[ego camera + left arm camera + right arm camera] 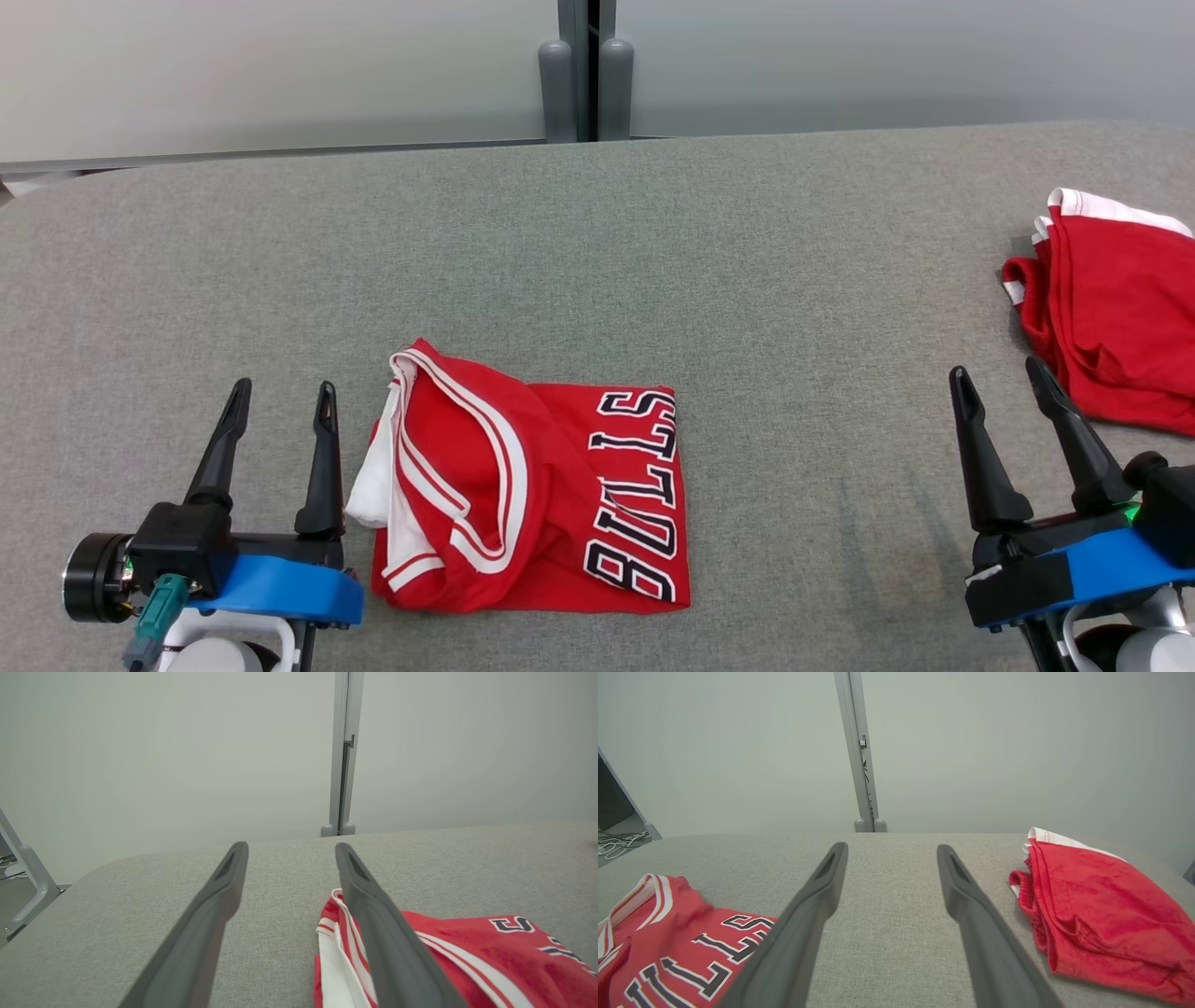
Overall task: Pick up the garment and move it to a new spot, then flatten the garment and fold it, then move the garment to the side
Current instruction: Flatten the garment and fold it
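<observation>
Right now we are looking across a grey, felt-like table top (653,233). A second red garment (1111,327) with white trim is lying folded in a layered stack near its right edge, just beyond our right gripper (997,370). A grey post (585,65) is standing behind the table. The red jersey (532,485), a rough rectangle with white-striped edging and black lettering, is resting at the near middle, just beside our left gripper (284,385). We are holding both grippers with fingers spread apart, clasping nothing.
</observation>
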Motion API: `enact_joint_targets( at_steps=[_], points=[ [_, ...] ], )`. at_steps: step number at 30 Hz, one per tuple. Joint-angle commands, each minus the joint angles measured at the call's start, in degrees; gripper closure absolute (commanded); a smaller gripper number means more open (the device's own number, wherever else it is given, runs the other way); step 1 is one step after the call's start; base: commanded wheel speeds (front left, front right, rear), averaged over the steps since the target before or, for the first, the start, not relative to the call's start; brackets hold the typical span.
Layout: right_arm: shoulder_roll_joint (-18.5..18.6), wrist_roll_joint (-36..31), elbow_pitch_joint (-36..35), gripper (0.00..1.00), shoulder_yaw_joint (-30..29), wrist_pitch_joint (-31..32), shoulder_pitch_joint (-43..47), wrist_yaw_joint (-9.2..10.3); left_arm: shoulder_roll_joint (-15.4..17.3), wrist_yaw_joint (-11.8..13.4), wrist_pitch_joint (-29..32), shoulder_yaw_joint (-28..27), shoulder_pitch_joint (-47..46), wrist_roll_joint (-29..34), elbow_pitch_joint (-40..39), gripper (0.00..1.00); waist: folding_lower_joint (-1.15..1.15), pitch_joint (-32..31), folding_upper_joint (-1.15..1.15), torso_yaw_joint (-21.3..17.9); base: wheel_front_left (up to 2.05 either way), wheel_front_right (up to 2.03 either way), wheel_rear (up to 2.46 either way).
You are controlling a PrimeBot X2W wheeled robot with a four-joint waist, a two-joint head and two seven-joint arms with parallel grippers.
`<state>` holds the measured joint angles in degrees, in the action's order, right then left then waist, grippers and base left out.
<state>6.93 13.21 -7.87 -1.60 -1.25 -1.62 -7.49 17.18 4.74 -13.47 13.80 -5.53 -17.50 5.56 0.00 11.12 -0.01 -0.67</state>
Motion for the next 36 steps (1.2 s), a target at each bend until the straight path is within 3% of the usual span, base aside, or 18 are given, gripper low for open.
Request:
enact_joint_targets(
  at_steps=[1, 2, 3, 4, 8, 13, 18, 24, 36],
  points=[
    [-0.1, -0.2, -0.2, 0.0, 0.0, 0.3, 0.7, 0.0, 0.2, 0.3, -0.1, 0.1, -0.1, -0.2, -0.2, 0.0, 0.0, 0.1, 0.01, 0.0, 0.0, 0.0, 0.0],
    [0.0, -0.1, 0.0, 0.0, 0.4, 0.5, 0.5, 0.0, 0.3, 0.2, -0.1, 0.1, -0.2, -0.2, -0.2, 0.0, 0.0, 0.2, 0.01, 0.0, 0.0, 0.0, 0.0],
    [0.1, 0.0, 0.3, 0.55, 0.9, 0.7, 0.2, 0.0, 0.3, 0.2, -0.1, 0.1, -0.4, -0.2, -0.3, 0.0, 0.0, 0.3, 0.01, 0.0, 0.0, 0.0, 0.0],
    [0.2, 0.2, 0.5, 1.0, 1.7, 1.2, -0.3, 0.0, 0.4, 0.2, -0.1, 0.2, -0.6, -0.2, -0.3, 0.0, 0.0, 0.6, 0.01, 0.0, 0.0, 0.0, 0.0],
    [1.2, 1.0, 3.0, 1.0, 7.9, 1.8, -3.0, 0.0, 0.1, 0.2, -0.1, 0.6, -1.9, 0.1, -0.7, 0.0, 0.0, 2.0, 0.01, 0.7, 0.0, 0.0, 0.0],
    [1.1, 4.5, 10.3, 1.0, 24.1, 1.2, -9.4, 0.0, -0.4, -0.2, -0.6, 1.1, -3.6, 0.2, -0.3, 0.0, 0.0, 3.8, 0.01, 2.5, 0.0, 0.0, 0.0],
    [0.9, 7.7, 16.6, 1.0, 34.1, -0.2, -15.0, 0.0, -1.1, -0.3, -0.9, 1.5, -4.5, 0.2, 0.3, 0.0, 0.0, 4.8, 0.01, 4.0, 0.0, 0.0, 0.0],
    [1.6, 10.7, 22.8, 1.0, 40.8, -1.8, -20.7, 0.0, -1.6, -0.6, -1.4, 1.6, -5.3, 0.1, 0.9, 0.0, 0.0, 5.9, 0.01, 5.0, 0.0, 0.0, 0.0],
    [1.8, 15.8, 35.6, 1.0, 47.8, -2.5, -26.5, 0.0, -2.5, -1.3, -1.7, 1.5, -6.2, 0.3, 1.8, 0.0, 0.0, 6.4, 0.01, 5.4, 0.0, 0.0, 0.0]
  ],
)
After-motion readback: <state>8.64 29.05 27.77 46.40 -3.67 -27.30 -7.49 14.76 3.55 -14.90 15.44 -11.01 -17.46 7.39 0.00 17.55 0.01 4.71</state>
